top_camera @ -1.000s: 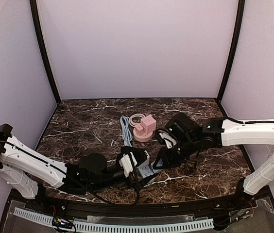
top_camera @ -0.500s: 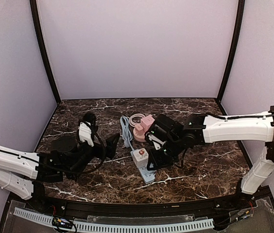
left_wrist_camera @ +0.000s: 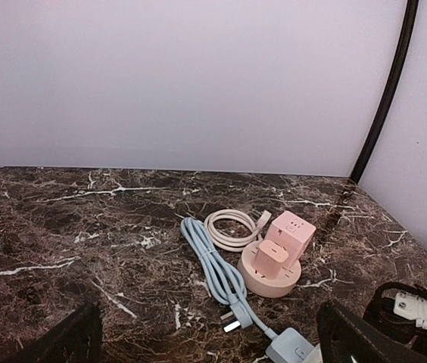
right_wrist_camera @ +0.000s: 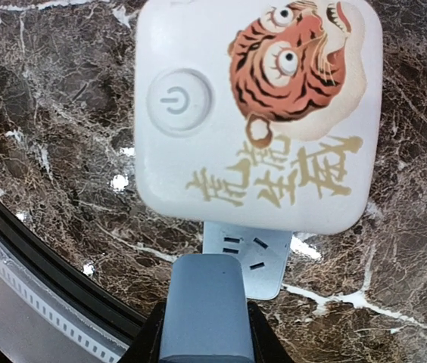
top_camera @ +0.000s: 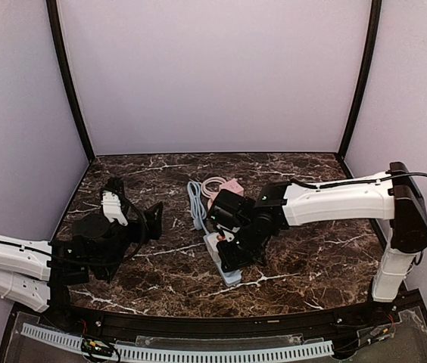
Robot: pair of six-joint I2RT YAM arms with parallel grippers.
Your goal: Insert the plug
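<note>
Two things had changed in the last second or so. The left gripper (top_camera: 132,214) had backed away from the middle of the overhead frame to the left side, with its jaws spread wide and nothing between them. Meanwhile the right gripper (right_wrist_camera: 202,314) had come down a little toward the spot the left one had vacated.

The white tiger-print plug (right_wrist_camera: 259,113) was sitting on top of the pale blue power strip (right_wrist_camera: 247,261), just below centre in the overhead view. In the right wrist shot it filled the upper half of the frame, with a bare socket of the strip poking out underneath.

The right pincer was partly closed and holding a pale blue object. Its tips were at the bottom edge of that shot, just past the plug's lower side. Couldn't tell whether they were actually touching anything else.

My read: the left arm had dropped the plug on the strip and let go, and the right was there to press it home. Whether the prongs were fully seated, no idea from these angles.

The pink socket hub (left_wrist_camera: 270,268) and coiled blue cable (left_wrist_camera: 213,268) hadn't budged.
</note>
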